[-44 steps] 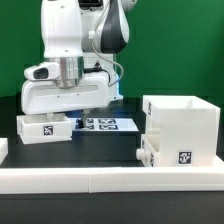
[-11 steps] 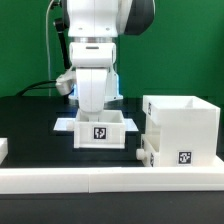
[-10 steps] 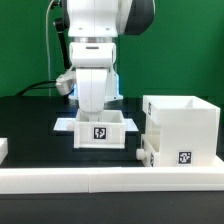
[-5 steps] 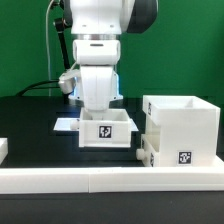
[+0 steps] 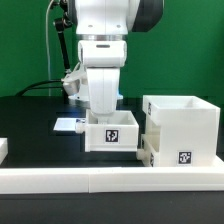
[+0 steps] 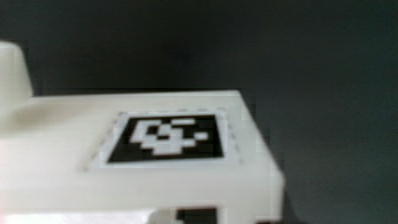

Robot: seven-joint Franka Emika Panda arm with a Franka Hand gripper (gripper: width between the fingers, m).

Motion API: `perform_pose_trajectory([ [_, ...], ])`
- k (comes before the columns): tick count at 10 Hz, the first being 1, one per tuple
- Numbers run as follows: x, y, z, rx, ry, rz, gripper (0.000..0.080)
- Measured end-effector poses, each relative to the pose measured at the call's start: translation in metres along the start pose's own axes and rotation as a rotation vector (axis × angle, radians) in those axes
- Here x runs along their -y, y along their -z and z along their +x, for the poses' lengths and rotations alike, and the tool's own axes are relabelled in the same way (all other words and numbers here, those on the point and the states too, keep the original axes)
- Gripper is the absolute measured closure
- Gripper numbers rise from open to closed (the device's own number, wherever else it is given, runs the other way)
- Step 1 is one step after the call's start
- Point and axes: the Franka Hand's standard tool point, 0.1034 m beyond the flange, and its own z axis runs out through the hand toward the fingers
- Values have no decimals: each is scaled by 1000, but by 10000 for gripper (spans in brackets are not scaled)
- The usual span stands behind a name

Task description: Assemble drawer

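Note:
A white open-top drawer tray (image 5: 112, 135) with a black-and-white tag on its front hangs under my gripper (image 5: 103, 114), just left of the large white casing (image 5: 185, 125) in the exterior view. My fingers reach down into the tray and are shut on its wall; their tips are hidden. A second tray sits low in the casing, its knob (image 5: 141, 154) sticking out on the casing's left. In the wrist view the held tray's tagged face (image 6: 169, 137) fills the lower left of the frame, blurred.
The marker board (image 5: 66, 125) lies on the black table behind and left of the held tray. A long low white border wall (image 5: 90, 180) runs along the front. A small white block (image 5: 3, 148) sits at the exterior view's left edge.
The arm has carried the tray to the exterior view's right, from left of the marker board to close beside the casing. The casing has not moved.

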Motion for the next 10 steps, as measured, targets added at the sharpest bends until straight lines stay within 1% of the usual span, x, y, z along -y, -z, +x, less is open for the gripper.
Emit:
perform_pose_trajectory([
  [2,-1,1,1,-1,23,-5,758],
  [4,-6,4,8,-5,33,-13,758],
  [7,-2,-4,14,-11,31,1,758],
  [9,-3,-3,21,-14,28,0,758],
  [10,-5,-3,22,-12,18,-2,758],
])
